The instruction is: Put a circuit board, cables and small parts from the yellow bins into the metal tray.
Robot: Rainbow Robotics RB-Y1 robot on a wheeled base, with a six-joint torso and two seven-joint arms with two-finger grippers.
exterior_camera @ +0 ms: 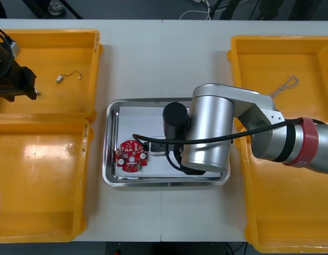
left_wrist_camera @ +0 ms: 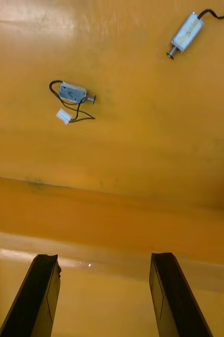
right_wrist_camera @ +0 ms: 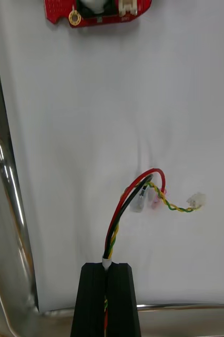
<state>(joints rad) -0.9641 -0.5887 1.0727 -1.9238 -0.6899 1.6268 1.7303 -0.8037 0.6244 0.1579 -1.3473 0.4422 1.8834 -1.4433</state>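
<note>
Right gripper (right_wrist_camera: 108,266), fingers clenched on red and yellow cable (right_wrist_camera: 138,187) in metal tray (right_wrist_camera: 7,174); left gripper (left_wrist_camera: 104,260), fingers released, over small metal parts (left_wrist_camera: 72,92) in yellow bin (left_wrist_camera: 143,158).

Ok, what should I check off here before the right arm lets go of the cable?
1. Right hand shut on the cable: ok.
2. Cable's free ends over the tray's white floor, inside the rim: ok.
3. Free ends resting on the floor: cannot tell.
4. Board in the tray, apart from the cable: ok.
5. Left hand open above a bin holding small metal parts, away from the tray: ok.
</note>
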